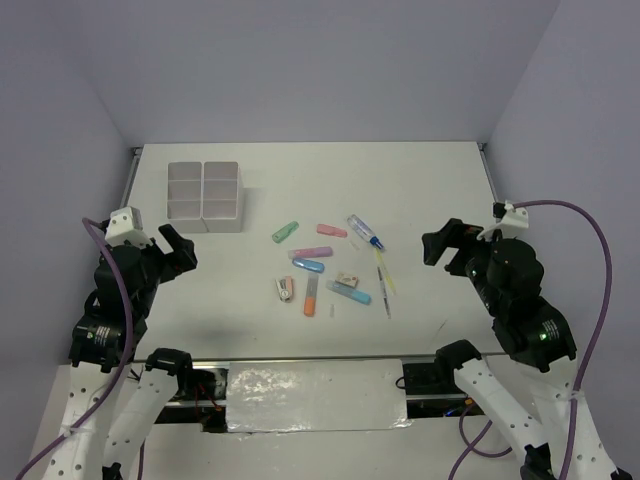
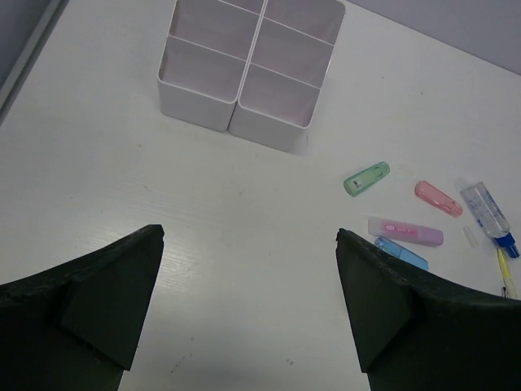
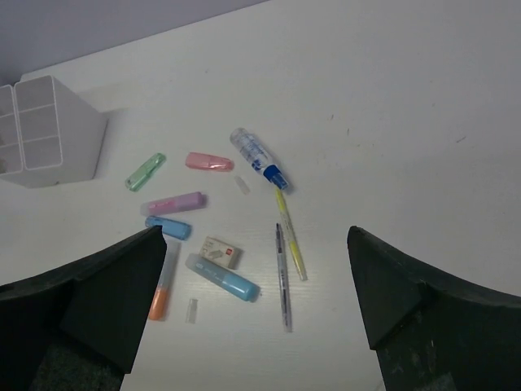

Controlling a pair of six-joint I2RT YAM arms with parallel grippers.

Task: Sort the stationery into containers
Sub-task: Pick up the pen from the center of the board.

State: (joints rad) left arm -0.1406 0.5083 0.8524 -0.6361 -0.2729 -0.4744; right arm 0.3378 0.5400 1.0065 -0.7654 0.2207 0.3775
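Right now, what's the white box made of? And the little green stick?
The compartment box looks like plastic: thin, smooth, milky walls that let some light through. The green capped stick also looks plastic, glossy and slightly see-through, probably a highlighter, though that is a guess.

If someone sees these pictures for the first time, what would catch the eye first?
First the scatter of pastel stationery in the middle of the white table: green, pink, purple, blue and orange pieces. Then the white six-compartment container at the far left, apparently empty. The left gripper and right gripper flank the pile, fingers open.
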